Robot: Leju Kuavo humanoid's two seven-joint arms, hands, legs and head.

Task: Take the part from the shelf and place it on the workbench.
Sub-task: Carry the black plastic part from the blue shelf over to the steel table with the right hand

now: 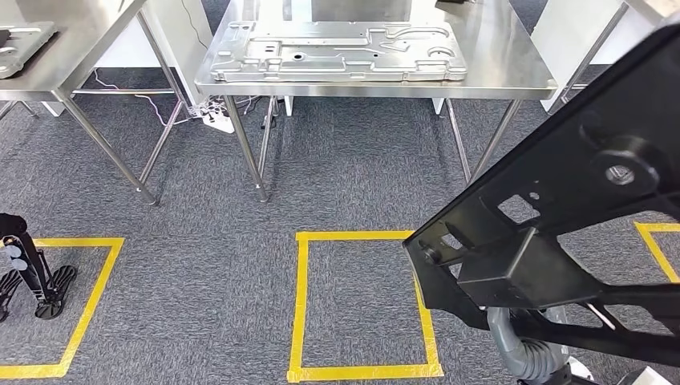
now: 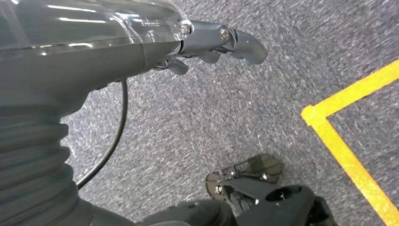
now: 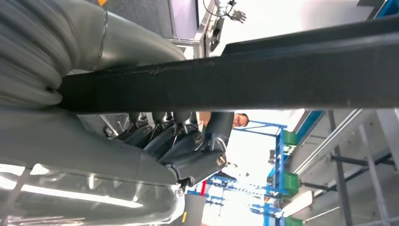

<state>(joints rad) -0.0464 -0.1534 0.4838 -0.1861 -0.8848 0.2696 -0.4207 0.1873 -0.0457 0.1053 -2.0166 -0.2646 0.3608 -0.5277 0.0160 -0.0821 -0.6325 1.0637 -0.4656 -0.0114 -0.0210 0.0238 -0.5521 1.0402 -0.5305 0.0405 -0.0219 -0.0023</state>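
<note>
Right hand [image 3: 179, 141] grips the part [image 1: 561, 208], a large flat black plastic panel with cutouts and a boxy block on it; in the right wrist view the dark fingers [image 3: 160, 134] curl up against the part's edge [image 3: 282, 70], which runs as a thick dark bar across the view, thumb side on the far face. In the head view the part is held up in the air on the right, tilted, its low corner over the right side of the middle yellow tape square [image 1: 361, 305] on the grey carpet [image 1: 216, 241]. Grey ribbed wrist cover [image 1: 525, 357] shows just under the part.

Part is not yet on the bench [image 1: 497, 72]; the steel bench stands ahead, well apart from the part, carrying a big silver stamped metal sheet [image 1: 337, 52] that covers its left and middle, right end bare. A second steel bench [image 1: 72, 48] stands at far left with another grey stamped piece [image 1: 20, 44] on it.

Left hand [image 2: 216, 44] hangs low over the carpet, holding nothing, fingers loosely bent and apart, near a yellow tape corner [image 2: 324, 117]. White power strip [image 1: 216, 120] and cables lie on the floor between the benches
</note>
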